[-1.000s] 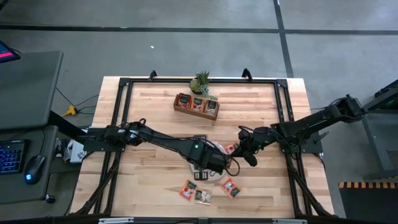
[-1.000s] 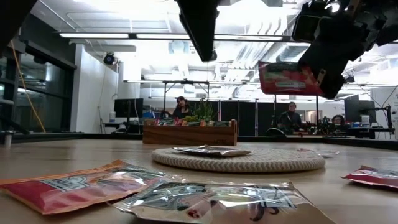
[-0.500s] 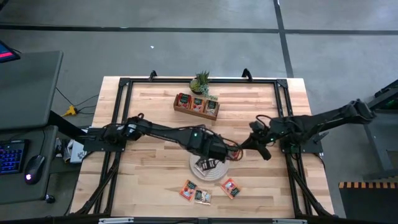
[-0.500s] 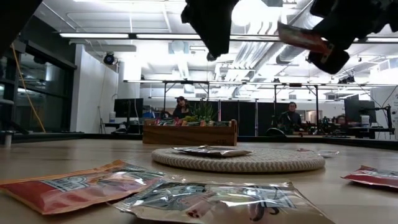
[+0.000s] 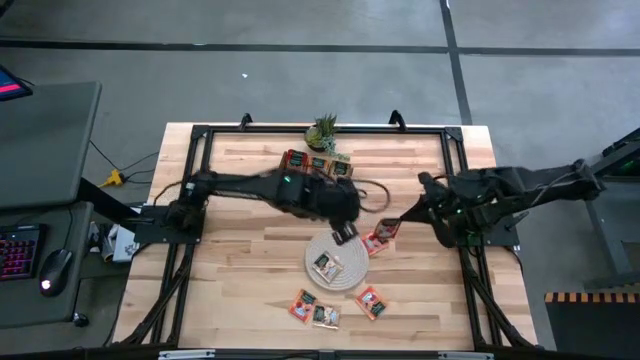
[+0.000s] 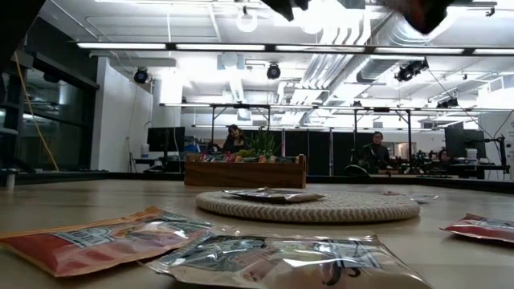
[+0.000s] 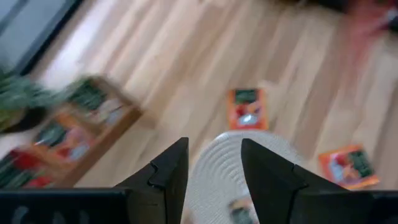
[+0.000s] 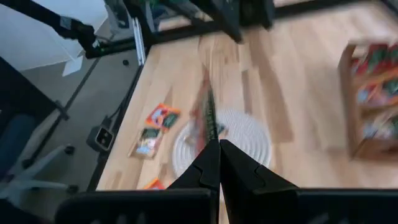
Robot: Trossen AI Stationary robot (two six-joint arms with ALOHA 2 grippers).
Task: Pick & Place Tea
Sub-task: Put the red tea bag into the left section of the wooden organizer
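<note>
Tea sachet (image 5: 389, 227) hangs edge-on, pinched in the right gripper (image 5: 397, 224), raised near the woven mat (image 5: 352, 274); the wooden tray (image 5: 316, 167) lies well beyond, nearer the left gripper (image 5: 345, 232), whose fingers stand parted and empty.

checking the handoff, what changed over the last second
The left gripper lifted off the round woven mat toward the wooden tray, fingers open and empty. The right gripper pulled back right, shut on an orange-red tea sachet. Other sachets stayed put.
</note>
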